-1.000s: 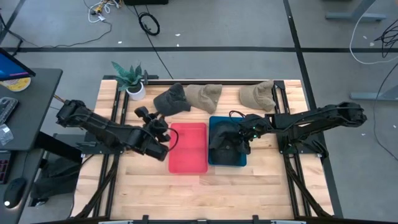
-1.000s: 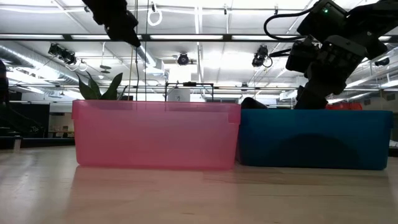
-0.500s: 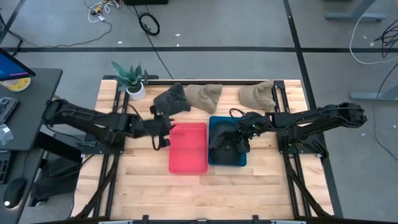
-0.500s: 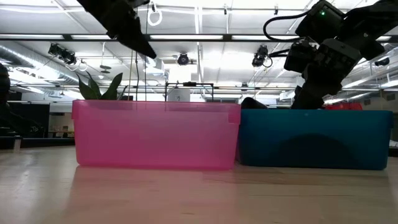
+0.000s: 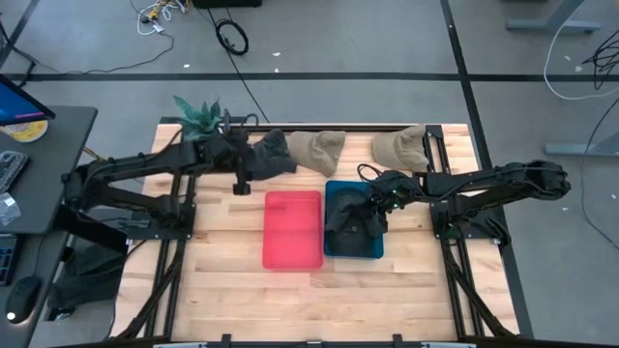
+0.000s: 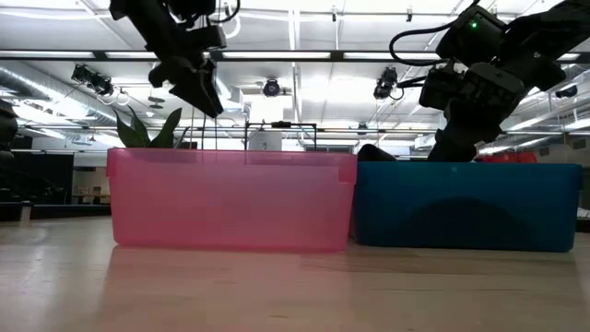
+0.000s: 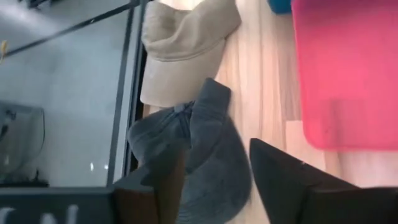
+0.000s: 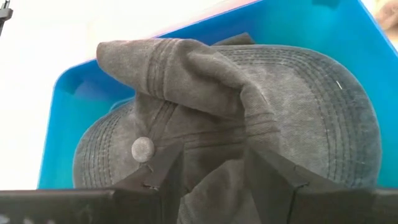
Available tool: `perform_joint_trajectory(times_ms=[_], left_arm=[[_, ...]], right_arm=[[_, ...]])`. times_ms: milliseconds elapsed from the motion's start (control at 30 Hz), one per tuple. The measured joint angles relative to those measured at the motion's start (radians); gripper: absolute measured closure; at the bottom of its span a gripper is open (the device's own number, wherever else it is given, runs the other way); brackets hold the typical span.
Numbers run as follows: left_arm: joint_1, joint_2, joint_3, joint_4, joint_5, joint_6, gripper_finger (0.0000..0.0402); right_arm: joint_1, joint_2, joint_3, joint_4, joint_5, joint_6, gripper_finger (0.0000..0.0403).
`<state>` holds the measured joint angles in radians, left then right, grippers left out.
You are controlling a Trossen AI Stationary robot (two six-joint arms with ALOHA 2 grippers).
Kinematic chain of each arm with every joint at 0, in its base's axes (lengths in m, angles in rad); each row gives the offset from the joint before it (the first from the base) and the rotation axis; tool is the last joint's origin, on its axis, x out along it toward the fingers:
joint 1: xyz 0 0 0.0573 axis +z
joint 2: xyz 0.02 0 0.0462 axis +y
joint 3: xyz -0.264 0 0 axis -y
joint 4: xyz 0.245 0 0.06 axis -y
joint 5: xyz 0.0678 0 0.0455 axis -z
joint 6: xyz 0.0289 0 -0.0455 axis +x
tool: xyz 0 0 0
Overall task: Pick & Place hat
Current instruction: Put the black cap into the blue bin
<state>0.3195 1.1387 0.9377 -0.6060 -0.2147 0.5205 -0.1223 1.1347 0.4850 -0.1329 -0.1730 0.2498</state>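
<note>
Left gripper [image 7: 214, 171], jaws apart, hovers above the dark grey hat [image 5: 268, 155] at the desk's far left (soft, light, crushable; pinch the crown or brim edge). Right gripper [image 8: 208, 168], jaws apart, hangs over another dark hat [image 8: 249, 130] in the blue bin [image 5: 334, 248].

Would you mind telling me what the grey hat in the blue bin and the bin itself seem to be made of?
The grey hat looks like washed cotton twill, matte and faded; it shows stitched rows on the brim, soft creases and a cloth-covered top button. The blue bin looks like moulded plastic, smooth with a slight sheen; its walls are rigid and evenly coloured.
</note>
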Motion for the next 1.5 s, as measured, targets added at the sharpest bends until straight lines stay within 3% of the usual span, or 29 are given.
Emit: perform_joint_trajectory(times_ms=[133,267,467,867,1233,1500], left_arm=[[0.059,0.021,0.001,0.016,0.023,0.077,0.0172],[0.132,0.074,0.0,-0.009,0.006,0.134,0.0162],[0.183,0.177,0.0,0.0,0.071,0.175,0.0171],[0.182,0.33,0.0,0.071,0.051,0.239,0.019],[0.184,0.345,0.044,0.049,0.006,0.351,0.0191],[0.22,0.457,0.147,0.0,0.033,0.355,0.0191]], right_arm=[[0.0,0.0,0.0,0.0,0.0,0.003,0.0236],[0.0,0.0,0.0,0.0,0.0,0.003,0.0236],[0.0,-0.002,0.0,0.021,-0.023,0.029,0.0236],[-0.016,-0.036,0.0,0.033,-0.16,0.004,0.0236],[-0.048,-0.21,0.0,0.037,-0.138,0.003,0.0236],[-0.047,-0.228,0.0,0.036,-0.105,0.003,0.0236]])
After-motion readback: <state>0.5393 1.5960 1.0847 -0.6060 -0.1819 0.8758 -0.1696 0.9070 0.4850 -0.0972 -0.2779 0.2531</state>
